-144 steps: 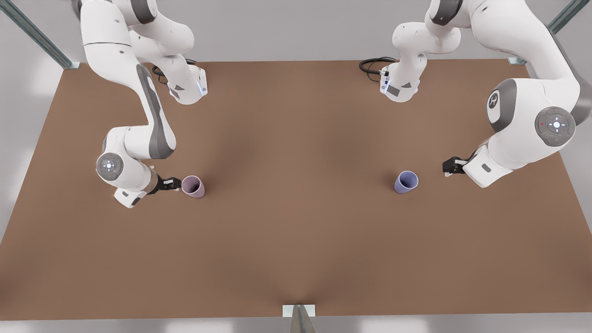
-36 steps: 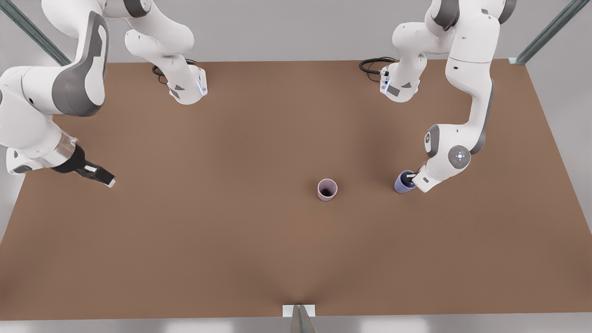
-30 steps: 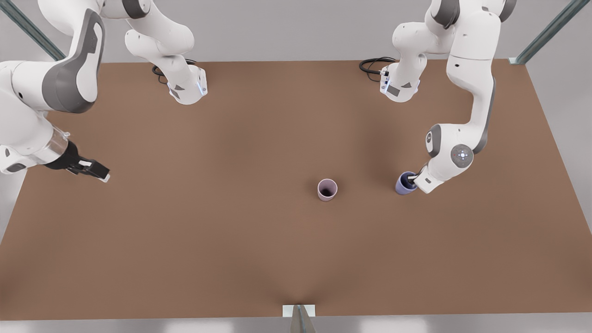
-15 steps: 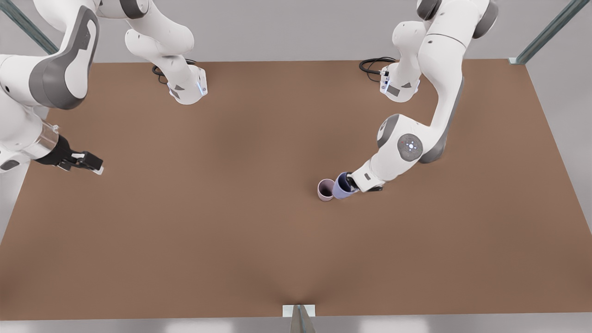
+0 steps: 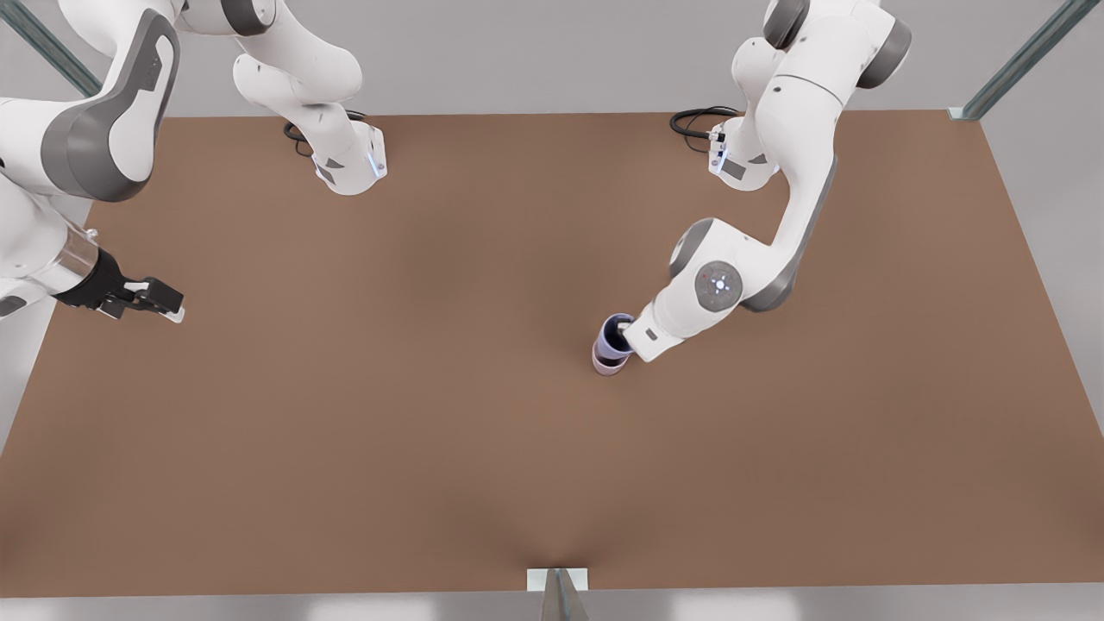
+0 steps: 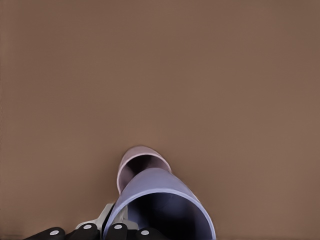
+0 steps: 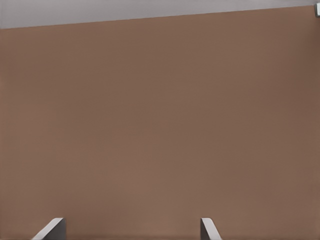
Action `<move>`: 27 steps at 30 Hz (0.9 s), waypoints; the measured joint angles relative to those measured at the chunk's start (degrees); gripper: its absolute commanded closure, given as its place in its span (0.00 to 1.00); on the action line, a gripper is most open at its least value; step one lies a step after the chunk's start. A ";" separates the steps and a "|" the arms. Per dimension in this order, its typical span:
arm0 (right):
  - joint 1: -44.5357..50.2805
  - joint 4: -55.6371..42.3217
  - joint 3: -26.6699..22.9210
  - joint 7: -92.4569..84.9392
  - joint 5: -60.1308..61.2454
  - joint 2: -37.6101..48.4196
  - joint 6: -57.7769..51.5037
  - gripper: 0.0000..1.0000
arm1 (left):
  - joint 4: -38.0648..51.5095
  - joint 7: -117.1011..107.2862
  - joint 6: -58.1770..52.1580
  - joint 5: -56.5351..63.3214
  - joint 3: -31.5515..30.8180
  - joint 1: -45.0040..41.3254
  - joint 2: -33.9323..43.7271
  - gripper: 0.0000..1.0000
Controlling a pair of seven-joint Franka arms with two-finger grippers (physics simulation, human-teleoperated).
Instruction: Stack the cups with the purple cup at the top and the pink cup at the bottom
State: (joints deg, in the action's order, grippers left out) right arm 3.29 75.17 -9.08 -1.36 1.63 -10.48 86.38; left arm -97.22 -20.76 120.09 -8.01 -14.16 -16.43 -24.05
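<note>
Brown surface (image 5: pixel 483 448) at centre: the left gripper (image 5: pixel 628 337), on the arm at the front view's right, pinches the rim of the purple cup (image 5: pixel 613 335) between its fingers and holds it directly over the pink cup (image 5: pixel 606 363), which stands upright near the middle; in the left wrist view the purple cup (image 6: pixel 160 205) overlaps the pink cup's (image 6: pixel 141 162) mouth. Right gripper (image 5: pixel 153 301) waits at the front view's left edge, fingers (image 7: pixel 50 229) spread and holding nothing
</note>
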 measured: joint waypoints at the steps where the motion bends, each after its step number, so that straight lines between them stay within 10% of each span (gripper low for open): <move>1: 0.15 0.00 0.03 -0.16 -0.01 -0.01 0.00 0.00 | -0.01 -0.51 -0.19 0.02 0.06 0.00 -0.22 0.79; 27: -0.01 -0.09 -0.22 -2.21 0.09 0.14 0.08 0.00 | 0.17 -7.31 0.45 0.33 0.11 -0.08 -3.69 0.79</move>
State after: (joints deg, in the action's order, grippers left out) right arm 3.28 75.09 -9.29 -3.57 1.72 -10.34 86.47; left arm -97.05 -28.07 120.54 -7.68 -14.05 -16.51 -27.74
